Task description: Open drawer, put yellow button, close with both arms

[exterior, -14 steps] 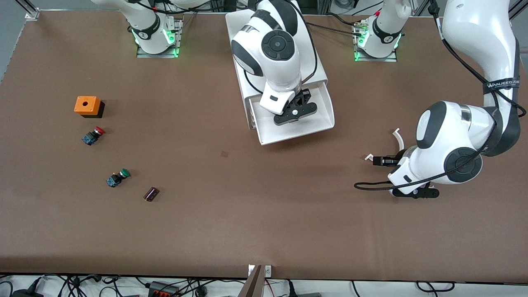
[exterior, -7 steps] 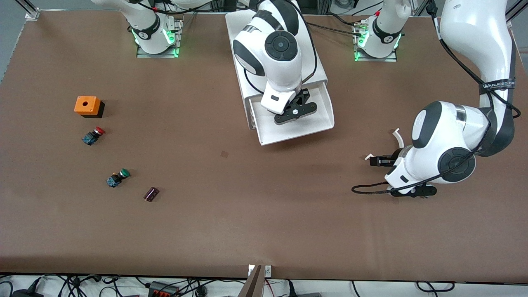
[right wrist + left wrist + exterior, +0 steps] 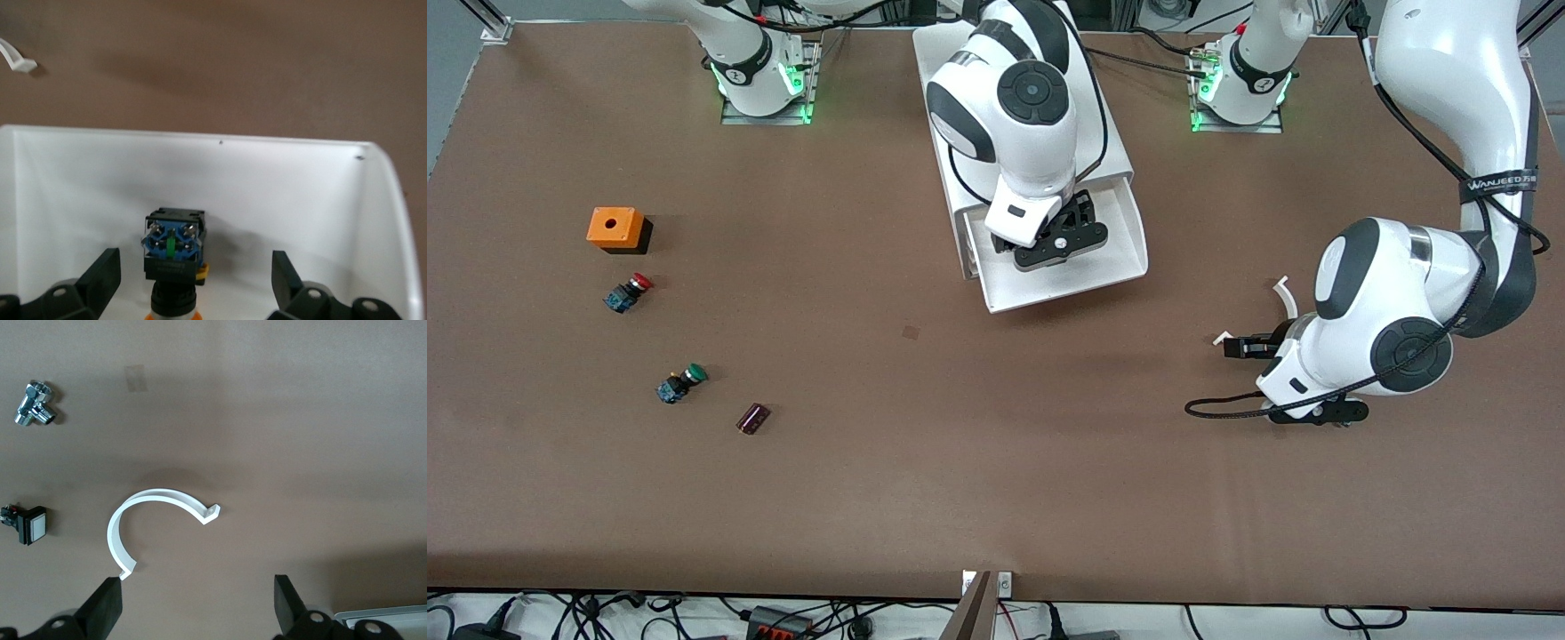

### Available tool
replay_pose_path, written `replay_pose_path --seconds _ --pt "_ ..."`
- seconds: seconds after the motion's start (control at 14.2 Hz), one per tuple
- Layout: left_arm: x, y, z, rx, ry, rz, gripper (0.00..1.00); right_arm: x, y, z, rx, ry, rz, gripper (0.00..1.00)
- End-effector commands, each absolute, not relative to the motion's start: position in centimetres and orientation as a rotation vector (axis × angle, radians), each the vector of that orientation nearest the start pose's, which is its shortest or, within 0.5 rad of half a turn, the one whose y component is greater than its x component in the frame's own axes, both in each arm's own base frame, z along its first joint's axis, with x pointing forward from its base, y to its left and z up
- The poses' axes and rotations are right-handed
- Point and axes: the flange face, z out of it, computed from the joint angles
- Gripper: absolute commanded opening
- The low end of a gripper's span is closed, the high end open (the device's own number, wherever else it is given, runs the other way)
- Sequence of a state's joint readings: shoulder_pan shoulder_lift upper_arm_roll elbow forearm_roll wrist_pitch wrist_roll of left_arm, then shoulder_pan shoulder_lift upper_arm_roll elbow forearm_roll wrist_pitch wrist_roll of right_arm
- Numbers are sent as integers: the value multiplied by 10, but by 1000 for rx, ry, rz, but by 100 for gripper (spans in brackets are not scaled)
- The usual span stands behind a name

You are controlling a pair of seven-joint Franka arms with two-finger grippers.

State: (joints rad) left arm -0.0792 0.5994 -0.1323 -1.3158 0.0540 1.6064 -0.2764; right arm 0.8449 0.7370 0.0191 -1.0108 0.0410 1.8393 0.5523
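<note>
Tabletop (image 3: 996,480), brown, carrying all items. Two white arms: the right arm reaches over the white cabinet (image 3: 943,71) at the middle of the edge where the bases stand; the left arm waits, bent low toward its own end of the tabletop.

One drawer (image 3: 1067,271), the cabinet's uppermost, stands pulled out toward the front camera. The right gripper (image 3: 1054,238) hangs over its white tray, fingers spread wide. The right wrist view shows the yellow button (image 3: 173,267) lying on the tray floor between those fingers and touching neither, blue base up, a trace of its yellow cap below. Over the last second this gripper has drawn slightly back toward the cabinet body, and the left arm shifted a little and then settled. Judgement: the button appears released into the drawer, so placement looks done and the drawer is still open.

The left gripper (image 3: 197,603) hovers over bare tabletop, fingers spread and holding nothing, above a white curved clip (image 3: 150,517).

Count of small items: one orange box (image 3: 615,228), one red-capped switch (image 3: 627,293), one green-capped switch (image 3: 681,382), one dark cylinder (image 3: 752,418), one metal fitting (image 3: 33,403), one square white-faced switch (image 3: 27,523).
</note>
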Motion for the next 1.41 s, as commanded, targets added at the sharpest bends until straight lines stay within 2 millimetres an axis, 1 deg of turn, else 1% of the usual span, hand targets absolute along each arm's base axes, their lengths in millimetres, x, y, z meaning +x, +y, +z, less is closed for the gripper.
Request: replay_pose_path --seconds 0.0,0.07,0.14,0.21,0.28,0.35,0.42,0.56,0.64,0.71,0.78,0.85,0.92,0.99,1.06,1.13,1.2,1.34 --pt "676 -128 395 -3145 -163 403 100 533 540 483 -3009 -327 -106 100" --pt "678 -129 403 -3176 -180 367 100 546 524 491 -3011 -286 -114 100" --pt "678 -134 407 -3186 -181 349 100 564 500 503 -3015 -230 -136 100" --pt "678 -139 409 -3187 -216 336 100 586 473 505 -3020 -174 -143 100" --pt "674 -167 413 -3199 -254 311 100 601 454 502 -3049 -146 -164 100" --pt "672 -185 413 -3194 -323 286 100 620 426 492 -3093 -113 -168 100" --pt "669 -205 414 -3195 -382 255 100 635 400 484 -3117 -101 -147 100" --pt "665 -234 415 -3209 -427 205 100 665 330 473 -3166 -118 -40 100" --pt "662 -251 415 -3217 -438 186 100 677 296 467 -3180 -214 22 100" --pt "656 -273 413 -3223 -438 163 100 688 253 464 -3195 -225 77 100" --pt "645 -299 406 -3223 -425 143 100 693 225 462 -3207 -210 98 100" --pt "634 -321 392 -3225 -425 127 100 696 195 459 -3213 -167 130 100" --pt "627 -330 379 -3229 -426 116 100 697 163 455 -3211 -153 161 100" --pt "620 -339 370 -3234 -421 101 100 696 143 452 -3209 -156 184 100" --pt "617 -341 366 -3233 -427 105 100 697 116 456 -3198 -127 201 100" --pt "614 -342 363 -3226 -423 121 100 698 100 461 -3192 -111 194 100" --pt "607 -345 357 -3215 -410 151 100 697 85 476 -3192 -96 166 100" --pt "584 -357 348 -3192 -323 254 100 694 64 496 -3191 -63 136 100"
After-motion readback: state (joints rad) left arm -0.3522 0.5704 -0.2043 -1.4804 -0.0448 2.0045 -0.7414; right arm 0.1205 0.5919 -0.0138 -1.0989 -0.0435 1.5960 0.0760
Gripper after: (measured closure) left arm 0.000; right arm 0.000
